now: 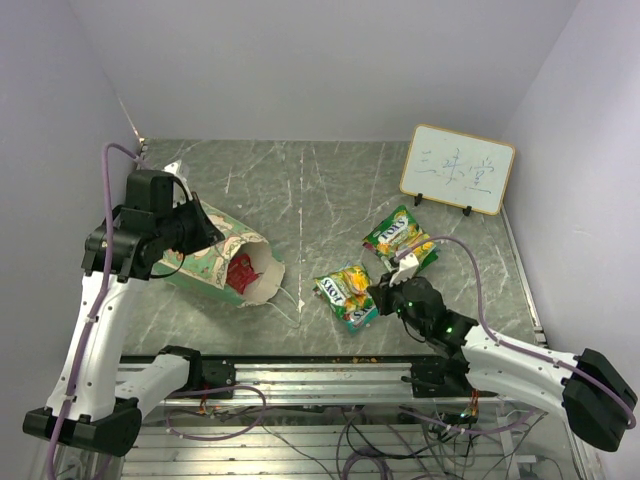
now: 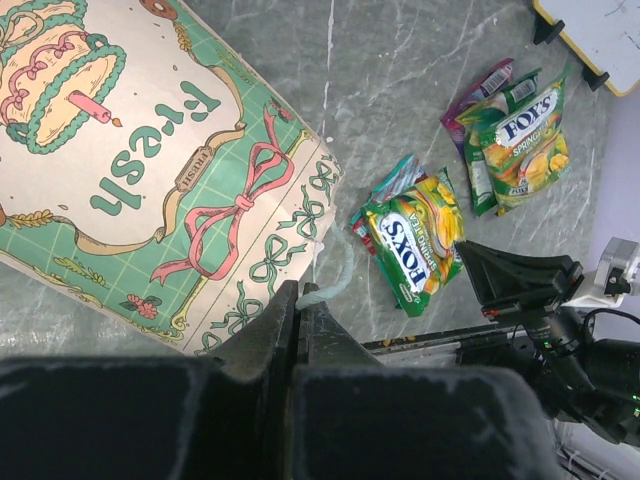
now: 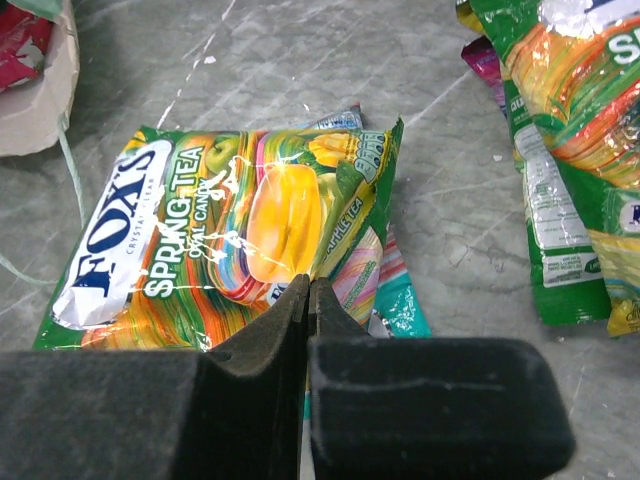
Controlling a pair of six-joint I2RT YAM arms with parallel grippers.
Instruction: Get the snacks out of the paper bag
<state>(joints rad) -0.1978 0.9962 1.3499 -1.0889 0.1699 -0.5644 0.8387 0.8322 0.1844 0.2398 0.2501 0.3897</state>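
The mint-green paper bag (image 1: 215, 262) lies on its side, mouth to the right, with pink-red snack packets (image 1: 240, 270) inside. My left gripper (image 1: 205, 228) is at the bag's upper side, shut on its thin string handle (image 2: 335, 280). A green-yellow packet (image 1: 345, 290) lies on the table over a pink-teal one. My right gripper (image 1: 383, 293) is shut at that packet's edge (image 3: 200, 230), which reaches in between the fingertips. More packets (image 1: 400, 238), green-yellow and purple, lie farther back right.
A white framed whiteboard (image 1: 458, 168) stands at the back right. Grey walls close in the table on three sides. A metal rail (image 1: 320, 370) with cables runs along the near edge. The bag's rim (image 3: 45, 110) shows in the right wrist view.
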